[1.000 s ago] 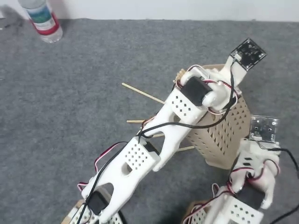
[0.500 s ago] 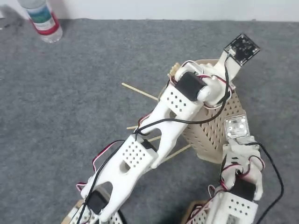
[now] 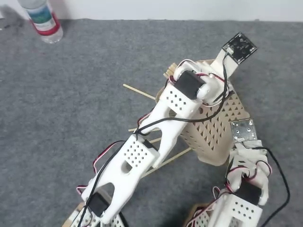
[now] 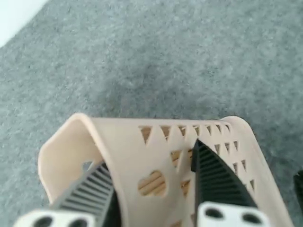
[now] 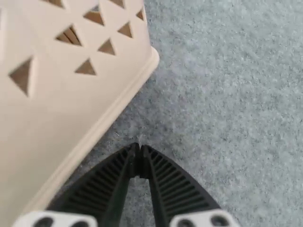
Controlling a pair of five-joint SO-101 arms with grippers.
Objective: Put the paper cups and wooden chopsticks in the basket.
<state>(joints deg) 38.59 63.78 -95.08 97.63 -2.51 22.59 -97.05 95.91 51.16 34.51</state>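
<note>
Beige perforated plastic basket (image 3: 213, 137) tilted on grey carpet (image 3: 94, 61), wall between left gripper's open fingers. Right gripper (image 5: 139, 146) clenched, empty, beside basket. Thin wooden chopsticks (image 3: 139, 92) lying by basket. Step judged: basket being positioned. Next: basket left upright, chopstick pinched.

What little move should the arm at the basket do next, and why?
Probably open the left gripper further and lift off the basket: its fingers sit either side of the basket's wall, while chopsticks lie on the carpet beside it, waiting to be picked up. The right gripper is shut on nothing.
</note>
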